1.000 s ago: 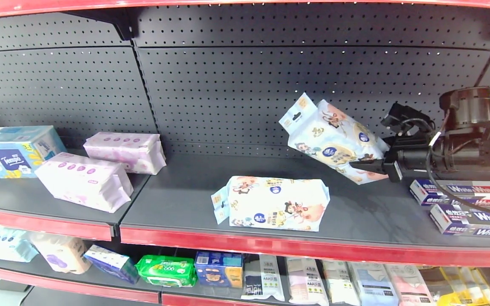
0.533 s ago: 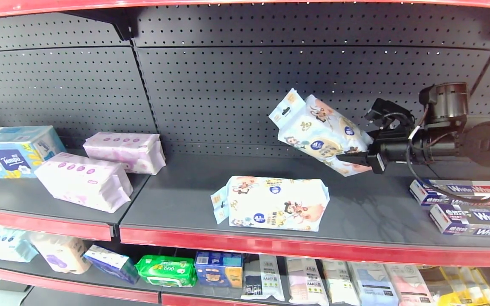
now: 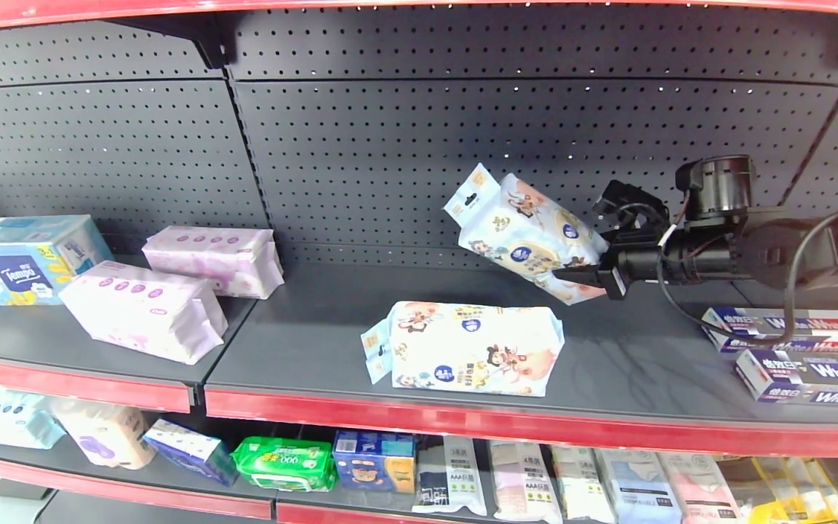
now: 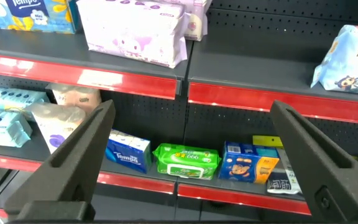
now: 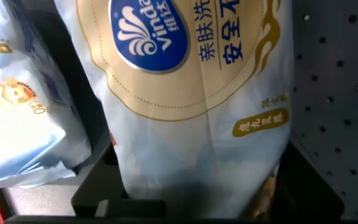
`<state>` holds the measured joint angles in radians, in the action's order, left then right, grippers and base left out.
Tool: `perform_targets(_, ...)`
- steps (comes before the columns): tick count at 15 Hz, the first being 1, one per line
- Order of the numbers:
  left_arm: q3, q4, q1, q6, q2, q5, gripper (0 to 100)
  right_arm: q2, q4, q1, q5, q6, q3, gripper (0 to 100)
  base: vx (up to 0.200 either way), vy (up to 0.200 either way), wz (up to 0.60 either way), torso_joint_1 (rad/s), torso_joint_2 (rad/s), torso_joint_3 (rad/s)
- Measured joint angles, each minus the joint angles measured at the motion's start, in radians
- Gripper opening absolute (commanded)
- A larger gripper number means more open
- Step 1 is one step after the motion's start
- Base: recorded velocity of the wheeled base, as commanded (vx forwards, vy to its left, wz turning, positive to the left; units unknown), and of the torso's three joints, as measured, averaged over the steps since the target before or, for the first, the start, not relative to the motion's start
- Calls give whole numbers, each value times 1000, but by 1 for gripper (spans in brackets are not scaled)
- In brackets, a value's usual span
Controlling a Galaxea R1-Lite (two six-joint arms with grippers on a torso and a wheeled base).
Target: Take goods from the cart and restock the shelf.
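head view: a tissue pack (image 3: 524, 236) hangs tilted above the middle shelf (image 3: 630, 364), right of centre in the frame, pinched by the right gripper (image 3: 585, 279).
the fingers are closed on the pack's lower end, its hang-tab pointing to the upper left; a matching pack (image 3: 470, 349) lies flat just below it at centre frame, toothpaste boxes (image 3: 790, 324) at the right edge. the held pack looks light, squashy and slick-wrapped, so a grip across its short end should serve, though it may sag or slip. in the left wrist view the left gripper (image 4: 191, 109) is spread wide, holding nothing.
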<state>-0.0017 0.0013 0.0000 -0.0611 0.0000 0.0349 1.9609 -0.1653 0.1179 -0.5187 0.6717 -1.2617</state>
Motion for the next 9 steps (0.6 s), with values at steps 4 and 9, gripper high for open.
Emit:
perform_targets(4,0,0,-1,0,0,0,100,10,10,-16,-48,-56,12,0,0,0,0,0,0,0)
perform_targets(9,0,0,0,0,0,0,100,2,13,-14,-66,-79,47,0,0,0,0,0,0,0)
